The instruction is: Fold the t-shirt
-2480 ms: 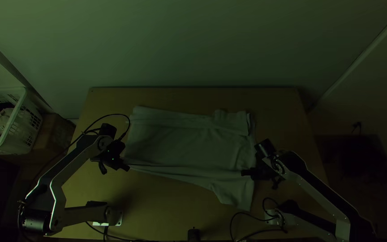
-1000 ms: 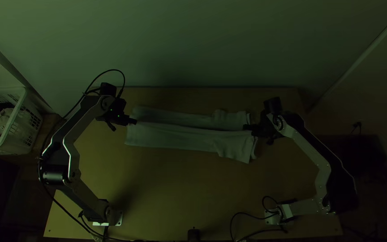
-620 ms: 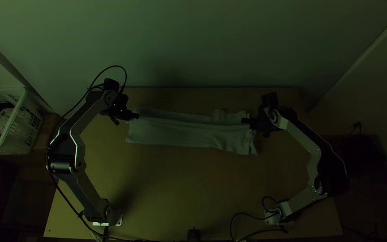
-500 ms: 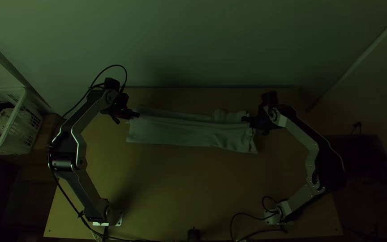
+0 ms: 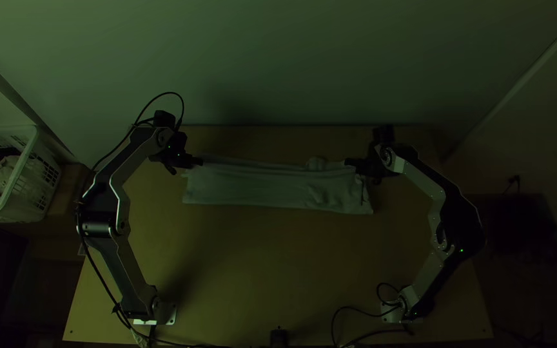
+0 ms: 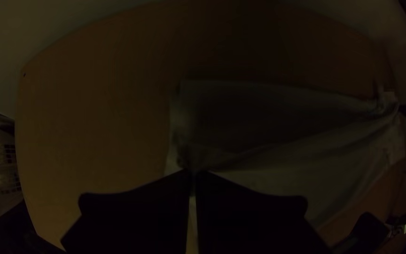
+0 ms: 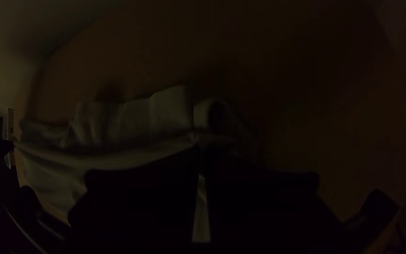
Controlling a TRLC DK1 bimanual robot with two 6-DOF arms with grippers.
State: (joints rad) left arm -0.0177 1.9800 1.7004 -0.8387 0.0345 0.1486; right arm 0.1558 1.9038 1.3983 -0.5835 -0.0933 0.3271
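Observation:
In the top view my left gripper (image 5: pixel 196 161) is at the far left corner of the pale t-shirt (image 5: pixel 253 187), and my right gripper (image 5: pixel 349 162) is at its far right end. The shirt lies as a long narrow strip, its near part folded over toward the far side. In the left wrist view my left gripper (image 6: pixel 193 175) is shut on the edge of the shirt (image 6: pixel 278 164), cloth stretching from its tips toward the other arm. In the right wrist view my right gripper (image 7: pixel 200 146) is shut on the shirt (image 7: pixel 132 120), beside a rolled sleeve-like end.
A white basket (image 5: pixel 17 183) with cloth in it stands left of the wooden table (image 5: pixel 259 270). A small black object (image 5: pixel 279 336) sits at the near edge, with cables by the right base. A wall rises behind the far edge.
Both grippers have moved from the near side toward the far edge, carrying the shirt's near edge over. The shirt has gone from a wide spread to a narrow strip.

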